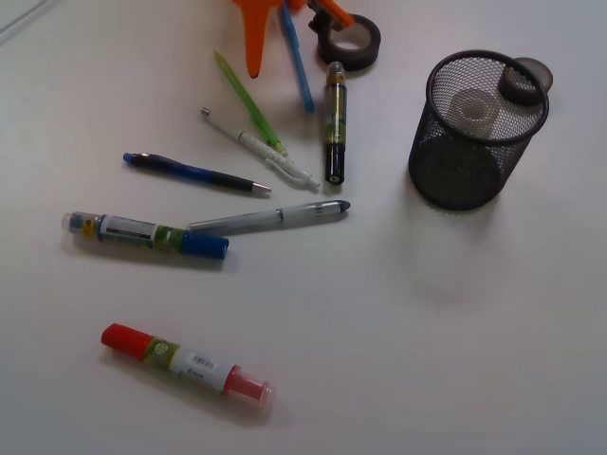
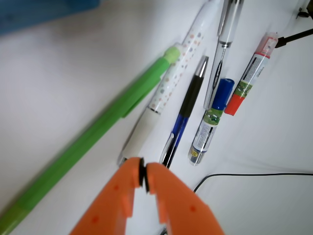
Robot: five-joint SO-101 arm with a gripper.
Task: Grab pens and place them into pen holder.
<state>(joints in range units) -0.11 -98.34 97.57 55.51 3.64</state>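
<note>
My orange gripper (image 1: 254,68) hangs at the table's far edge, just right of the lime green pen's far end. In the wrist view the gripper (image 2: 142,174) is shut, its black pads touching with nothing between them, over the near end of the white pen (image 2: 161,98). The green pen (image 2: 98,127) lies to its left and the dark blue pen (image 2: 183,117) to its right. The front view also shows the white pen (image 1: 261,147), dark blue pen (image 1: 194,173), silver-grey pen (image 1: 270,217) and light blue pen (image 1: 296,57). The black mesh pen holder (image 1: 446,180) stands at the right.
A black tape roll (image 1: 349,40) lies behind the pens. Three thick markers lie about: black-and-yellow (image 1: 334,123), blue-capped (image 1: 142,232) and red (image 1: 185,365). A white ring (image 1: 474,106) sits behind the holder. A thin black cable (image 2: 254,174) crosses the wrist view.
</note>
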